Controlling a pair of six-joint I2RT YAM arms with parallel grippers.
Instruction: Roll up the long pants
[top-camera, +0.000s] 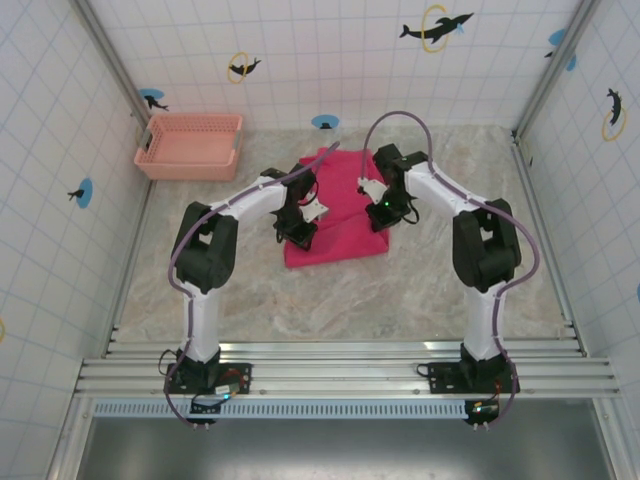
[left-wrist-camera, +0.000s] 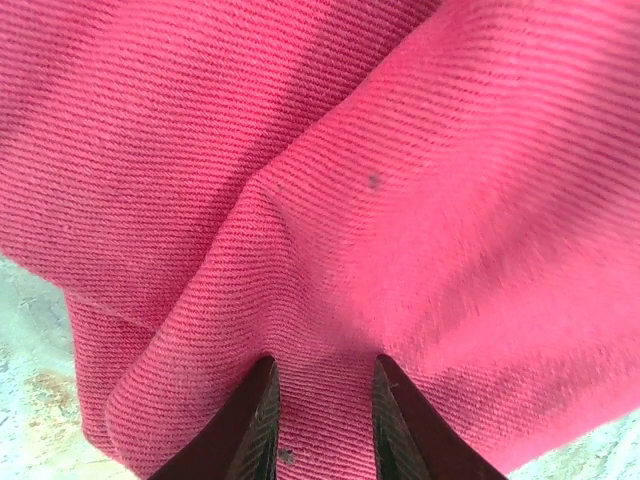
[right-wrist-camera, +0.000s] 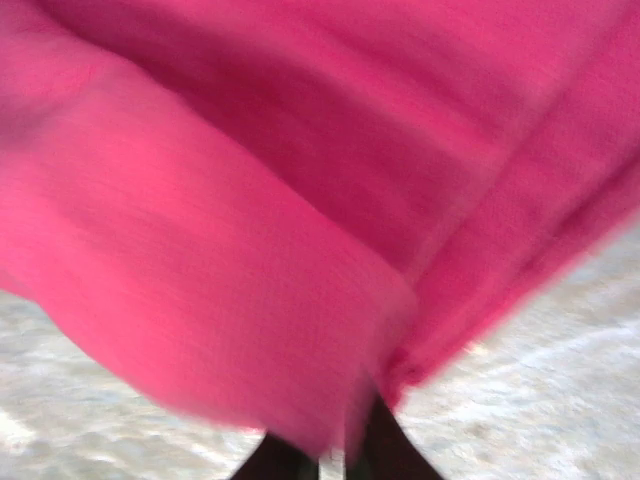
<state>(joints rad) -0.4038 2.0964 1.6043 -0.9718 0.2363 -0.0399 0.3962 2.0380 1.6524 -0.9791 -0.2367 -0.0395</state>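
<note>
Pants folded at table centre, one gripper at each near corner.
The long pants (top-camera: 338, 205) lie as a folded magenta slab on the table (top-camera: 420, 300), well apart from the basket (top-camera: 186, 166). The left gripper (top-camera: 298, 233) (left-wrist-camera: 325, 362) sits at the near left corner, its fingers (left-wrist-camera: 250, 430) narrowly apart and resting on the cloth. The right gripper (top-camera: 381, 214) (right-wrist-camera: 335, 455) meets the right edge. In the blurred wrist view a fold drapes over its fingertips, and whether it grips cannot be told.
</note>
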